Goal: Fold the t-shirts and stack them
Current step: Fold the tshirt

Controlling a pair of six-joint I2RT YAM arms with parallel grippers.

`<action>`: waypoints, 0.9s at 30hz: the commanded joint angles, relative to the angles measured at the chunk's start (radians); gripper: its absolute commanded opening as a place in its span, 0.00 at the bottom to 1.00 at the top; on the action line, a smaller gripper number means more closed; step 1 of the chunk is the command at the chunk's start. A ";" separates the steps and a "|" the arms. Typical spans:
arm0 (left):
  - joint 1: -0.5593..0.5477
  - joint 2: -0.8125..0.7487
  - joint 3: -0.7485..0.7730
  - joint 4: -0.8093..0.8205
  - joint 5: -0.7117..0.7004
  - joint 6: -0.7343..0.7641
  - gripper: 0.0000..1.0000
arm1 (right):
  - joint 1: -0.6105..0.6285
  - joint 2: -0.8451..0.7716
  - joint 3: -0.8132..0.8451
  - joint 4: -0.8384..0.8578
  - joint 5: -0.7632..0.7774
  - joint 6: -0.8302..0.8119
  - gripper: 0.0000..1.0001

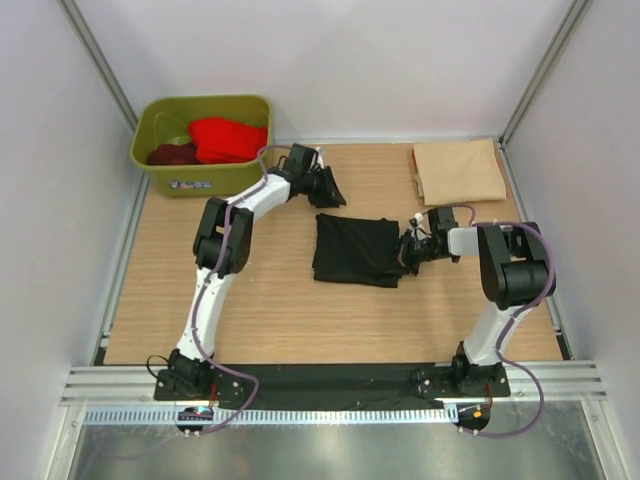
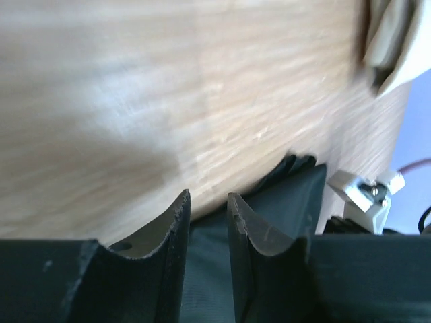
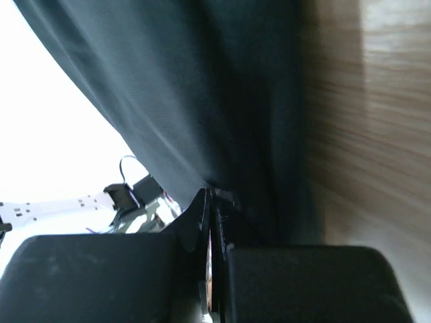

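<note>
A folded black t-shirt (image 1: 352,250) lies mid-table. My right gripper (image 1: 408,250) sits at its right edge, shut on the cloth. In the right wrist view the jaws (image 3: 210,196) meet on the dark fabric (image 3: 202,87). My left gripper (image 1: 330,190) is just beyond the shirt's far-left corner. Its fingers (image 2: 207,195) stand apart, and black cloth (image 2: 289,195) shows through the gap. A folded beige t-shirt (image 1: 460,170) rests at the far right, blurred in the left wrist view (image 2: 394,40). The red t-shirt (image 1: 228,138) and maroon t-shirt (image 1: 172,153) lie in the tub.
The olive-green tub (image 1: 160,118) stands at the far-left corner, on the wooden tabletop (image 1: 250,300). Grey walls with metal posts close in the left, right and back. A metal rail runs along the near edge by the arm bases.
</note>
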 commanded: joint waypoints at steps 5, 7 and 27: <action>0.033 -0.099 0.161 -0.034 0.000 0.044 0.31 | 0.012 -0.176 0.123 -0.038 0.065 0.080 0.03; 0.035 -0.163 0.126 -0.040 -0.015 0.050 0.31 | 0.032 -0.173 0.120 -0.024 0.081 0.097 0.04; 0.041 -0.167 -0.222 -0.009 -0.116 0.127 0.00 | 0.046 -0.032 0.203 0.002 0.154 0.082 0.09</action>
